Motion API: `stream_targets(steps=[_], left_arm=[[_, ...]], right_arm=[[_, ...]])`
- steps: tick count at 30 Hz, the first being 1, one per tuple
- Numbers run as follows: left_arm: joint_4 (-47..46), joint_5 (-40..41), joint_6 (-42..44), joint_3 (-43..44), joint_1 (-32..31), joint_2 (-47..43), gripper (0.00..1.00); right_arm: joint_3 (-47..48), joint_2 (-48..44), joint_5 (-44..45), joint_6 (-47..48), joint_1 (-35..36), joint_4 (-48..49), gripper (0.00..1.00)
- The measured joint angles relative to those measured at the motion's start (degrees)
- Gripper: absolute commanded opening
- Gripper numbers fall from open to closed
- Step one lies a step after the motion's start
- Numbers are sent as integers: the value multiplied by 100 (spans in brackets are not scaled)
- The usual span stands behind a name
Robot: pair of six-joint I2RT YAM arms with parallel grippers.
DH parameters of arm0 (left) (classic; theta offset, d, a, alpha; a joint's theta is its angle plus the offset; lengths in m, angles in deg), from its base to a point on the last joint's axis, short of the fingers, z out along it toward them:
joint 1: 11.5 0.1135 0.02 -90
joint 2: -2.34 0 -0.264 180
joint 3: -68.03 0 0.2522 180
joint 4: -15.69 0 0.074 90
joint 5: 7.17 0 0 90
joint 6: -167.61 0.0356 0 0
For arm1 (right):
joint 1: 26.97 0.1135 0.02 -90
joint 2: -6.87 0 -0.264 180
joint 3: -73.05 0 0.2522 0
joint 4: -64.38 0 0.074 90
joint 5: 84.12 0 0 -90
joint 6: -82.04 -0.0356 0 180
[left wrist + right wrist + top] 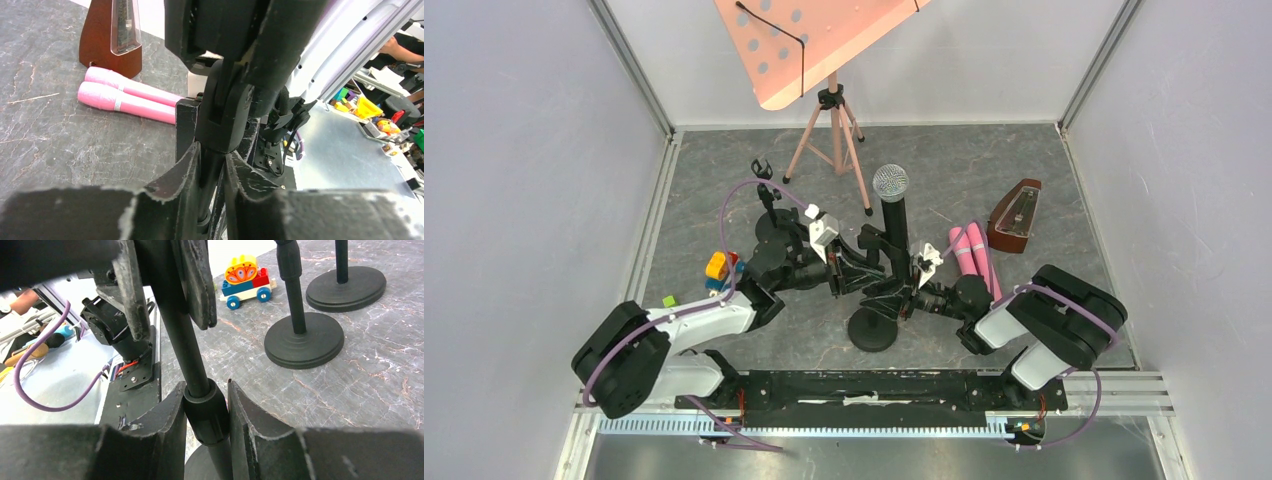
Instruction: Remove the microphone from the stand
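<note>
The microphone (892, 200) has a silver mesh head and a black body. It sits upright in the clip of a black stand with a round base (873, 331). My left gripper (870, 262) is shut on the stand's pole just under the clip joint (224, 115); its fingers (186, 167) press both sides of the thin pole. My right gripper (907, 297) is shut lower on the same pole, around its black collar (206, 412). In the right wrist view the left gripper's fingers (131, 295) show above, on the pole.
Two pink microphones (972, 255) and a brown metronome (1016, 215) lie right of the stand. A pink music stand (829, 120) is at the back. A toy car (246, 277) and two other stand bases (303, 340) are on the left.
</note>
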Motion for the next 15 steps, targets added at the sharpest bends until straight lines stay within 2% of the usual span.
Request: stream_targets(steps=[4,10,15], left_arm=[[-76,4,39,0,35,70,2],[57,55,79,55,55,63,2],[1226,804,426,365,-173,-254,2]], right_arm=[[22,22,-96,-50,-2,0,0],[37,28,-42,-144,-4,0,1],[-7,-81,407,-31,63,-13,0]])
